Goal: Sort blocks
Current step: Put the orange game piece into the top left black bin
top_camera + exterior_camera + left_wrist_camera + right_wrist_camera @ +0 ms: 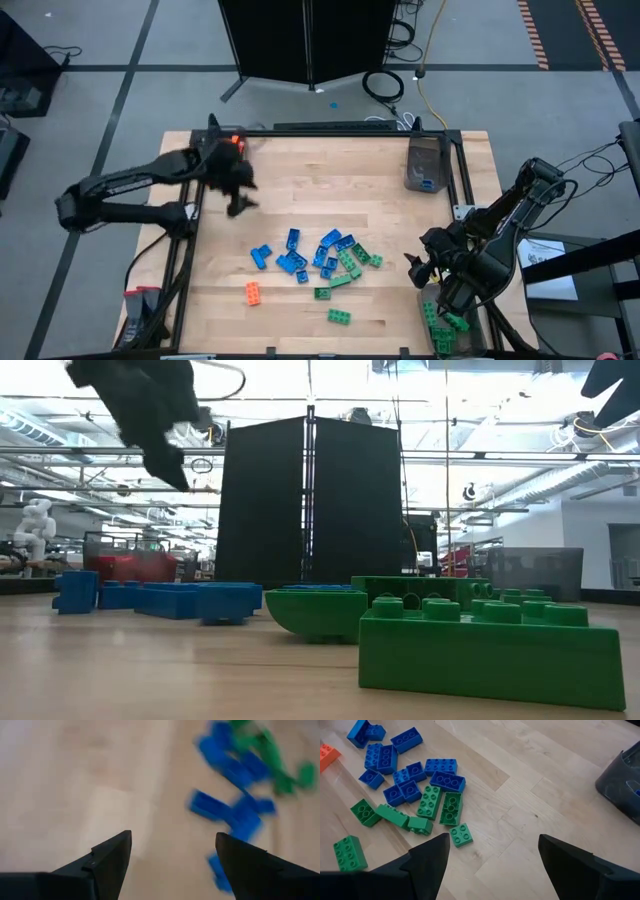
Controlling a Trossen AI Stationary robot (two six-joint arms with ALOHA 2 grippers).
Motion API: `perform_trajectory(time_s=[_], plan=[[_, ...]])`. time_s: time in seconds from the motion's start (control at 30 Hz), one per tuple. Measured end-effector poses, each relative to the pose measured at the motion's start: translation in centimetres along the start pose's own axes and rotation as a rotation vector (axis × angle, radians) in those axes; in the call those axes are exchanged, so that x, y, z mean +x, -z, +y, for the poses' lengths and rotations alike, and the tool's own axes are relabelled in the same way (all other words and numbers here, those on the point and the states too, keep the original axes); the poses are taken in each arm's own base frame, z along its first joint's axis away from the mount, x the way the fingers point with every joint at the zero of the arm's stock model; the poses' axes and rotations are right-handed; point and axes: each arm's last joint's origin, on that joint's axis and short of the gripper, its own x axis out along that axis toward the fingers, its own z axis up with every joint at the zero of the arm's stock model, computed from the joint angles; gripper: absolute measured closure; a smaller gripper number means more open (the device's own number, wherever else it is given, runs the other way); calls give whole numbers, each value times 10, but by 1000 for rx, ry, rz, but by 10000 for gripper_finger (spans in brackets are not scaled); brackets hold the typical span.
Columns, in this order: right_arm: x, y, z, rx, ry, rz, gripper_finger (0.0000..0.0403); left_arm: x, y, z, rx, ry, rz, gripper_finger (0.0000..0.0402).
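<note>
Blue and green blocks (320, 260) lie loose on the wooden table's middle, resting flat. An orange block (253, 292) and a green one (339, 316) lie apart nearer the front. My left gripper (240, 207) hangs above bare wood, left of and beyond the pile. In its wrist view it stands open (172, 837) with nothing between the fingers, and the blue blocks (235, 810) lie ahead. My right gripper (418, 268) hovers at the pile's right. It is open (492, 840) and empty, above bare wood.
A translucent grey bin (427, 165) with blue pieces stands at the far right corner. Green blocks (445, 325) lie heaped at the near right corner under the right arm. Something orange (235, 140) shows at the far left corner. A dark frame (460, 170) edges the table.
</note>
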Motion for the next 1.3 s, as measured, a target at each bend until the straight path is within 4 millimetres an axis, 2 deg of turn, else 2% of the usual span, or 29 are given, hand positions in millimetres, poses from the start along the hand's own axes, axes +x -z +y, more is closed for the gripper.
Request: perform_trajectory(time_s=[0.2,0.33,0.43,0.5,0.7,0.8,1.07,1.3], plan=[[0,0,0,0,3,0,103,20,6,-58,222,131,99,109],[0,0,0,2,2,1,103,38,11,-87,224,115,153,109],[0,0,0,2,1,1,103,51,16,-105,159,103,196,109],[0,0,0,2,2,4,103,58,21,-113,34,64,229,109],[0,0,0,1,3,5,103,72,35,-133,-607,-110,266,109],[0,0,0,-14,3,5,103,77,46,-147,-832,-165,288,109],[0,0,0,-86,4,6,103,100,79,-180,-1103,-289,368,109],[0,0,0,-182,4,7,103,119,77,-198,-1230,-280,351,109]])
